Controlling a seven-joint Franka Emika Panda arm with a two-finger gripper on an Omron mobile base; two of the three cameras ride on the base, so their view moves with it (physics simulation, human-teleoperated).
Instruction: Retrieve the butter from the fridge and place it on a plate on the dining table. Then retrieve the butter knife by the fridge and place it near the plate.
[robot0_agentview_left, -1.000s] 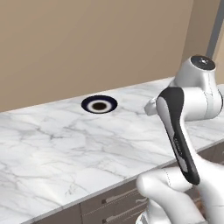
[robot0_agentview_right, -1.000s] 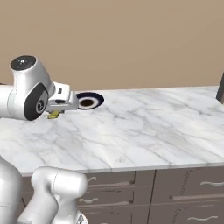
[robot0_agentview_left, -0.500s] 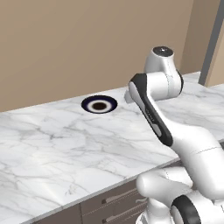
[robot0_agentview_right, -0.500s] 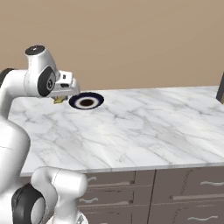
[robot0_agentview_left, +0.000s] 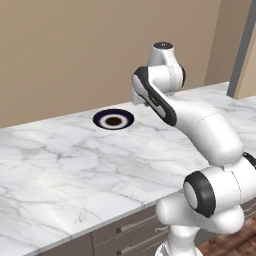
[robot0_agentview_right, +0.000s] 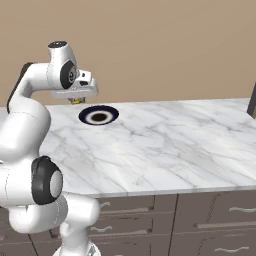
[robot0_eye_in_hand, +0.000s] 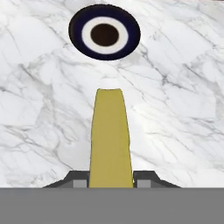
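Observation:
The butter (robot0_eye_in_hand: 110, 140), a slim yellow stick, is clamped between my gripper's (robot0_eye_in_hand: 110, 181) two dark fingertips (robot0_eye_in_hand: 78, 180) and points toward the plate (robot0_eye_in_hand: 105, 33). That plate is round and dark navy, with a pale ring around a dark centre, and lies on the white marble dining table (robot0_eye_in_hand: 183, 109) a short way beyond the butter's tip. From the right base view, the gripper (robot0_agentview_right: 76, 100) hangs above the table (robot0_agentview_right: 175, 145) just left of the plate (robot0_agentview_right: 98, 116), a bit of butter (robot0_agentview_right: 76, 101) showing beneath it. The left base view has the plate (robot0_agentview_left: 113, 120) left of my arm.
A beige wall runs right behind the table's far edge. Grey drawers (robot0_agentview_right: 215, 220) sit under the near edge. A grey upright post (robot0_agentview_left: 242, 50) stands at the table's far right end. Broad bare marble (robot0_agentview_left: 75, 170) spreads on the near side of the plate.
My arm has swung up from low over the near side and reached out across the table toward the plate, carrying the butter. The plate and the base have stayed put.

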